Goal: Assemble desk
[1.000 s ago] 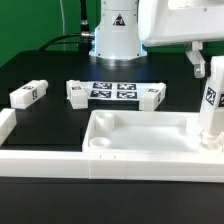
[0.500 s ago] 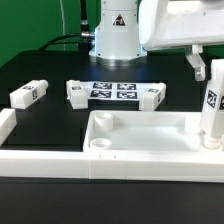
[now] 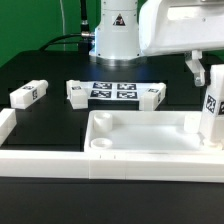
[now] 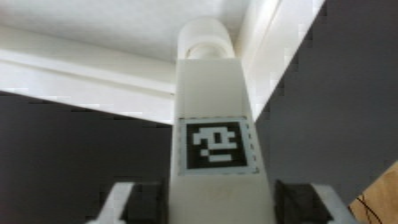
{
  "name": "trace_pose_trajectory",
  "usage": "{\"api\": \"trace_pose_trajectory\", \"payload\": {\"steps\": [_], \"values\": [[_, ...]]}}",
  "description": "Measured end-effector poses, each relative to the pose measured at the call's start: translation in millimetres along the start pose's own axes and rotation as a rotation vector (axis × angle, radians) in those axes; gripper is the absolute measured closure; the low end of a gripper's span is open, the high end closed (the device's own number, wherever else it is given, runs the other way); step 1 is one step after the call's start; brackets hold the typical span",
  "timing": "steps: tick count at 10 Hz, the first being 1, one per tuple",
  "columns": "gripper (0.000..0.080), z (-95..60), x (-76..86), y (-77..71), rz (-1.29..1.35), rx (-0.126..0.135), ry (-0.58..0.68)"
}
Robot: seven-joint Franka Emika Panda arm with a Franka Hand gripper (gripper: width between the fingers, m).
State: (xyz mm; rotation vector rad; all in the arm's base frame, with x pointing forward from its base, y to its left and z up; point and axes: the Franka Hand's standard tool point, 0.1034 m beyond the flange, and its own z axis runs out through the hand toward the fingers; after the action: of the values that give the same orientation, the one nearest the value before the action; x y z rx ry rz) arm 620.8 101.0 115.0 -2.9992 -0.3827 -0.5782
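Gripper (image 3: pixel 208 78) noted with jaws clamped on one upright leg (image 3: pixel 211 110). In the wrist view the held leg (image 4: pixel 214 100) is seen between the fingers (image 4: pixel 132 204), its tag toward the camera. Its lower end is placed at the corner of the desk top (image 3: pixel 140 122) directly below the jaws; seating in the socket cannot be told. On the black table (image 3: pixel 50 125), away from the jaws, are laid a near loose leg (image 3: pixel 150 96), the marker board (image 3: pixel 113 90), a middle loose leg (image 3: pixel 78 92) and a far loose leg (image 3: pixel 30 93). White rails (image 3: pixel 40 160) are set along the table edge. A green backdrop (image 3: pixel 30 30) is seen behind.
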Motion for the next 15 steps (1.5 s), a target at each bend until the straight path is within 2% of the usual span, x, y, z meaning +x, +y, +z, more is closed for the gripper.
{"api": "trace_pose_trajectory", "payload": {"steps": [7, 8, 9, 10, 11, 15], "values": [[0.0511, 0.8, 1.6, 0.5, 0.0, -0.005, 0.025], [0.0329, 0.8, 1.6, 0.5, 0.0, -0.005, 0.025], [0.0213, 0.9, 1.6, 0.6, 0.0, -0.005, 0.025], [0.0213, 0.9, 1.3, 1.1, 0.001, -0.006, 0.023], [0.0163, -0.6, 2.5, 0.7, 0.0, -0.006, 0.025], [0.0151, -18.2, 12.6, 0.7, -0.003, -0.002, 0.014]]}}
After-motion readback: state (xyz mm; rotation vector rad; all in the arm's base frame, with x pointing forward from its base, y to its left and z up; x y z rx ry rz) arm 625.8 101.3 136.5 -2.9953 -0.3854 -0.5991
